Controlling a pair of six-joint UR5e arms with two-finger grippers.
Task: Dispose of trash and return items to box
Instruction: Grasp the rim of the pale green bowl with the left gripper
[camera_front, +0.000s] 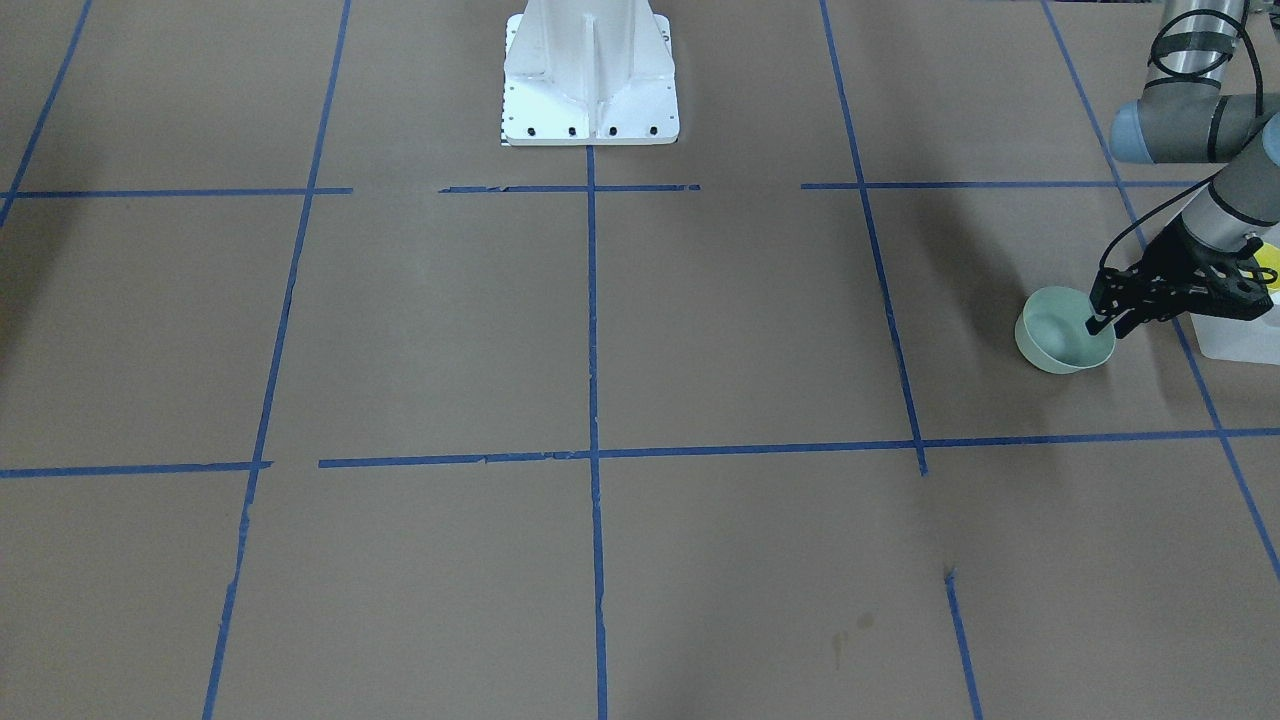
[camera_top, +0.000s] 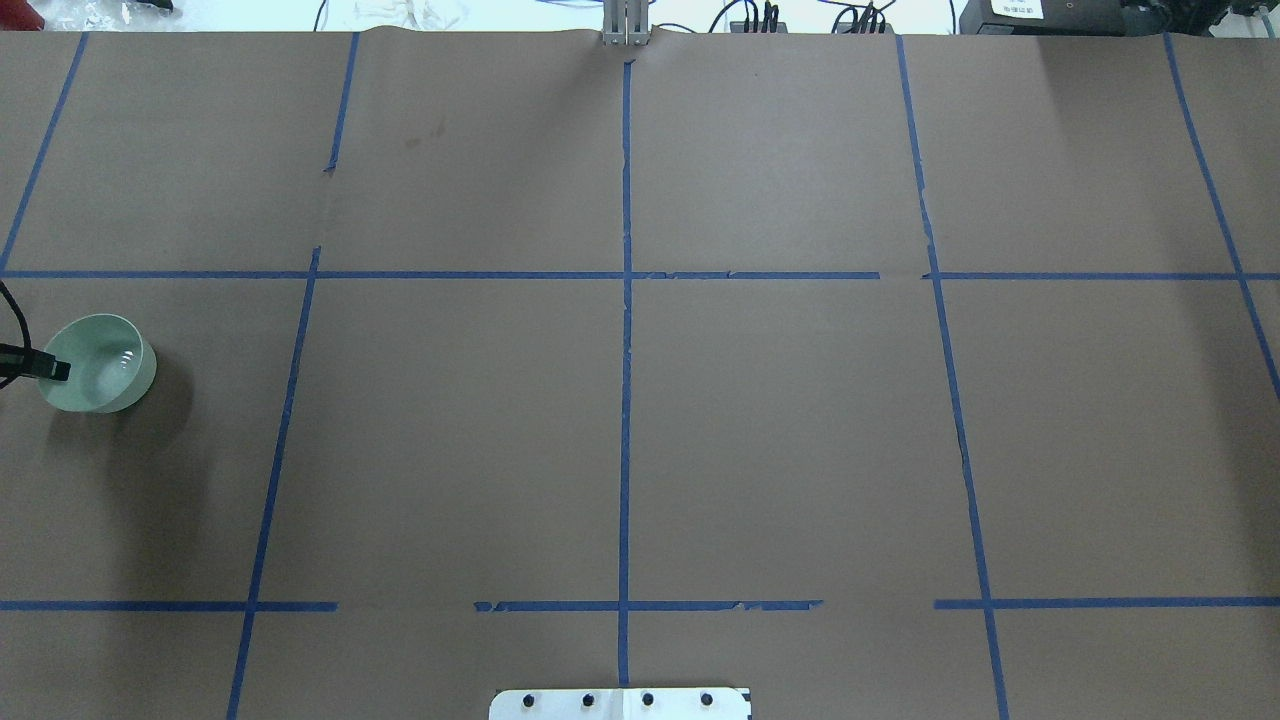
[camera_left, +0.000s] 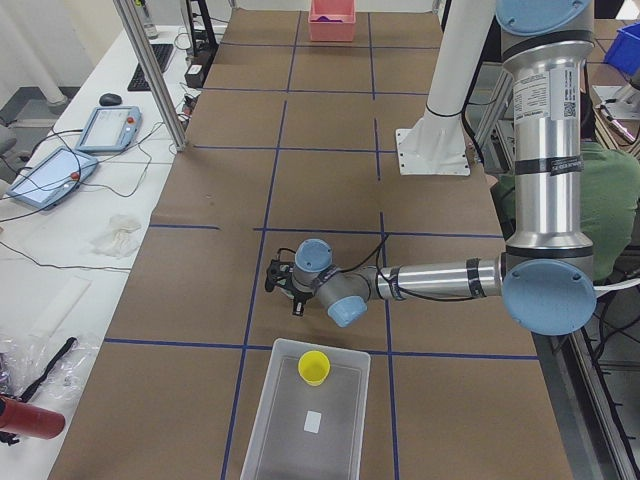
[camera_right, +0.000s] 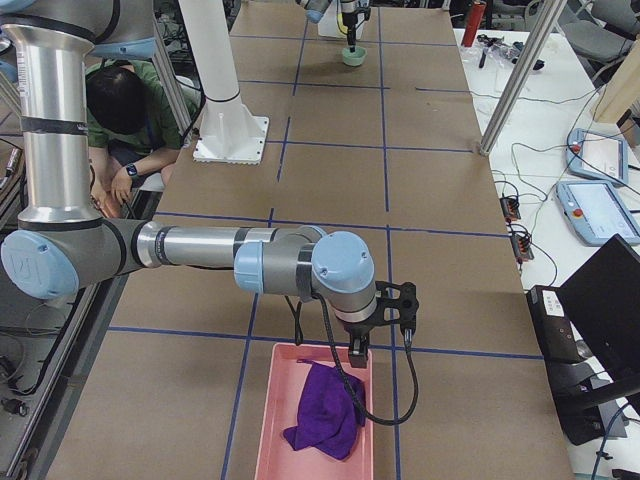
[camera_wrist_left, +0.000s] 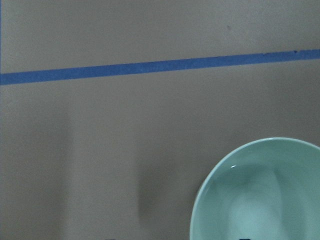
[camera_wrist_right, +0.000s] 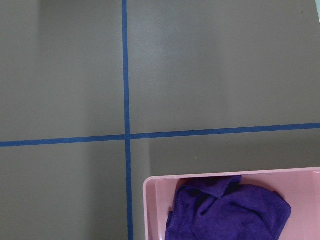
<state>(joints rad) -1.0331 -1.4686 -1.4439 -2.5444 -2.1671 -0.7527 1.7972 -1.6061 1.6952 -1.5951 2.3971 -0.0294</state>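
A small yellow cup (camera_left: 314, 367) stands inside the frosted white box (camera_left: 345, 435) at the table's left end. A bit of the cup (camera_front: 1268, 266) and the box (camera_front: 1240, 340) shows at the front-facing view's right edge. A pale green bowl (camera_front: 1055, 335) (camera_top: 100, 365) stands beside the box. My left gripper (camera_front: 1112, 325) (camera_top: 58, 370) is closing on the bowl's rim, one finger inside and one outside. My right gripper (camera_right: 382, 325) hangs over the near edge of a pink tray (camera_right: 262, 430). It is open.
The pink tray (camera_wrist_right: 150, 186) holds a crumpled purple cloth (camera_right: 325, 415) (camera_wrist_right: 225, 212). The robot's white base (camera_front: 590, 90) stands at the table's middle back. Blue tape lines cross the brown table. A person (camera_right: 125, 110) sits behind the robot.
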